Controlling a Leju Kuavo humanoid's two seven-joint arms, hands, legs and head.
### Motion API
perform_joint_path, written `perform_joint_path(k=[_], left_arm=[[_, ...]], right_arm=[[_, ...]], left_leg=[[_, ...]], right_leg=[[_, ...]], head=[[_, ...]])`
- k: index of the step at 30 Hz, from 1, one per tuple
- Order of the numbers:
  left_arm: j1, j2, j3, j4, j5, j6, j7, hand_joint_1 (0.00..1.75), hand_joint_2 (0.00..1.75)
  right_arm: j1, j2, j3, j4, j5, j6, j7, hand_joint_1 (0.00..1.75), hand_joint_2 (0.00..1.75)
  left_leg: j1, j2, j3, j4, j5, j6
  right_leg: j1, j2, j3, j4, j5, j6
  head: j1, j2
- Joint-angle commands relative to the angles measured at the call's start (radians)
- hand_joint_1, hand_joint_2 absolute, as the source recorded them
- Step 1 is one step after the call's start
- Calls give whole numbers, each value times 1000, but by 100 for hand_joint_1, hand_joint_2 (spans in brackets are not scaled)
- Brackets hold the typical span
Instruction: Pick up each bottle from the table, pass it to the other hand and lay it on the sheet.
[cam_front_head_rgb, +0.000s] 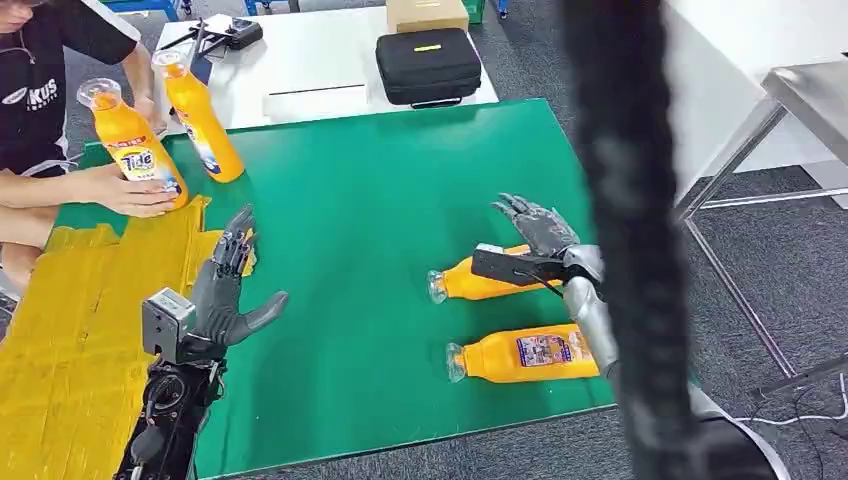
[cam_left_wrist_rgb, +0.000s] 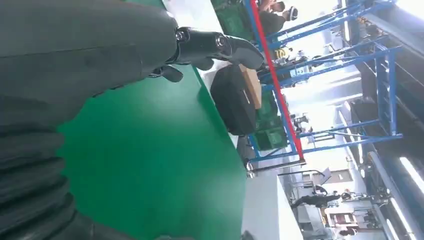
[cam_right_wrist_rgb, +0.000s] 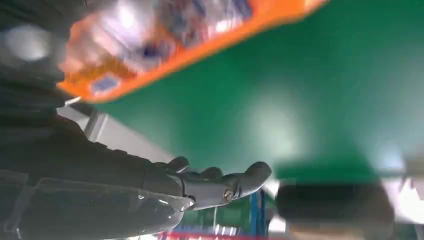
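Two orange bottles lie on the green table at the right: one (cam_front_head_rgb: 468, 281) just under my right hand (cam_front_head_rgb: 538, 228), the other (cam_front_head_rgb: 525, 355) nearer the front edge. The right hand hovers open above the farther bottle, fingers spread, holding nothing; in the right wrist view its fingers (cam_right_wrist_rgb: 215, 182) hang beside a blurred orange bottle (cam_right_wrist_rgb: 170, 45). My left hand (cam_front_head_rgb: 228, 290) is open over the edge of the yellow sheet (cam_front_head_rgb: 70, 340), empty; its fingers (cam_left_wrist_rgb: 215, 45) show above the green surface. A person holds two more orange bottles (cam_front_head_rgb: 135, 145) (cam_front_head_rgb: 203, 120) at the back left.
A person's arm (cam_front_head_rgb: 60, 190) lies across the sheet's far end. Behind the green table (cam_front_head_rgb: 370, 200) stand a white table with a black case (cam_front_head_rgb: 428, 65) and a cardboard box (cam_front_head_rgb: 427, 14). A dark cable (cam_front_head_rgb: 625, 240) hangs in front of the right side.
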Motion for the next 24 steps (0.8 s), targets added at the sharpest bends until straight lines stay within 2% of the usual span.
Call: perform_joint_path(k=[1,2,3,6,8,9,15,16,17,21,23,24], left_arm=[[0,0,9,2,10,-1,10,0,175],[0,1,9,2,10,-1,11,0,175],[0,1,9,2,10,-1,11,0,175],[0,1,9,2,10,-1,11,0,175],[0,1,9,2,10,-1,11,0,175],[0,1,9,2,10,-1,11,0,175],[1,1,10,2,11,-1,15,0,175],[3,2,13,1,13,-2,17,0,175],[5,2,14,0,17,-3,21,0,175],[19,-6,22,-20,20,-1,37,0,175],[22,-11,26,-28,19,0,46,0,175],[23,-13,28,-31,19,0,49,0,175]], right_arm=[[-142,-21,119,284,-4,89,10,0,175],[-143,-21,119,284,-5,89,10,0,175],[-143,-21,119,284,-5,89,10,0,175],[-143,-21,119,284,-5,89,10,0,175],[-143,-21,119,284,-5,89,10,0,175],[-143,-21,119,284,-5,89,10,0,175],[-157,-23,132,302,0,114,25,0,175],[-166,-26,135,310,0,123,32,0,175],[-176,-28,143,324,5,136,50,0,175],[-208,-34,181,380,56,118,175,0,175],[-213,-32,198,401,86,100,249,0,175],[-213,-31,205,409,97,91,275,0,175]], left_leg=[[2,4,10,2,-6,-4],[1,2,5,1,-2,-2],[1,2,7,1,-4,-4],[0,1,3,0,-1,-2],[2,2,8,2,-5,-4],[0,1,3,0,-1,-1],[0,1,4,0,-2,-2],[2,3,10,3,-6,-4],[0,2,4,1,-2,-2],[0,1,2,0,-1,-1],[1,3,8,2,-5,-4],[1,1,3,1,-1,-1]], right_leg=[[2,1,10,1,-4,-1],[1,0,5,0,-2,0],[2,0,8,0,-3,-1],[1,0,3,0,-1,0],[2,0,8,1,-4,-1],[1,0,3,0,-1,0],[1,0,4,0,-1,0],[2,0,10,1,-5,-1],[1,0,4,1,-2,0],[0,0,2,0,-1,0],[2,0,8,1,-4,-1],[1,0,3,0,-1,0]], head=[[-1,0],[0,0],[-1,0],[-1,0],[-1,0],[0,0],[0,0],[0,0],[0,0],[0,0],[-1,0],[0,0]])
